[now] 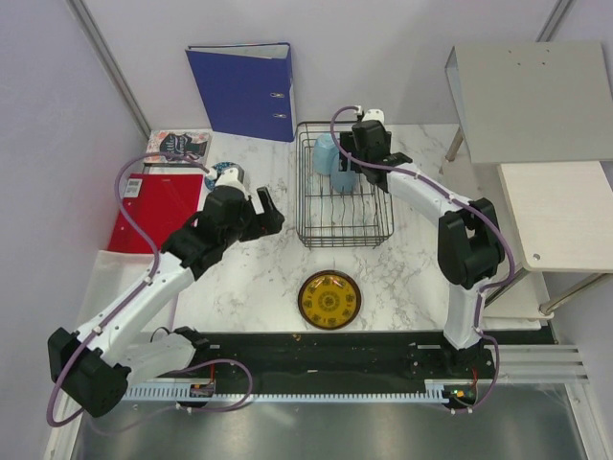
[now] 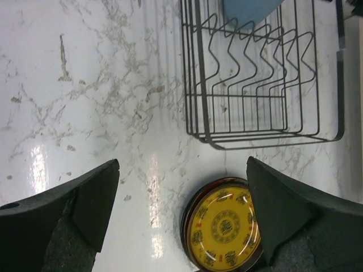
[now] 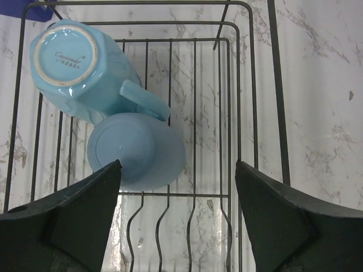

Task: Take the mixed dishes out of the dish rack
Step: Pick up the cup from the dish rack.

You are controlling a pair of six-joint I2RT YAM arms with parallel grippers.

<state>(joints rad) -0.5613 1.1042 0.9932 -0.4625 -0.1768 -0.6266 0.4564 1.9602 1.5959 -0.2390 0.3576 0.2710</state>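
The black wire dish rack (image 1: 375, 225) stands at the table's middle back. Two pale blue cups lie upside down in its far end: a handled one (image 3: 79, 68) and a plain one (image 3: 136, 150) touching it. My right gripper (image 1: 356, 171) hovers over them, open (image 3: 176, 215), with nothing between its fingers. A yellow patterned plate (image 1: 329, 298) with a dark red rim lies on the table in front of the rack. My left gripper (image 1: 271, 218) is left of the rack, open (image 2: 181, 209) and empty, with the yellow plate (image 2: 227, 229) off to its right. A small blue patterned bowl (image 1: 227, 173) peeks out behind the left arm.
A blue ring binder (image 1: 244, 91) stands at the back left. A red folder (image 1: 153, 211) and a book (image 1: 177, 146) lie along the left edge. A grey shelf (image 1: 532, 91) and a white board (image 1: 560, 225) sit off the table's right side.
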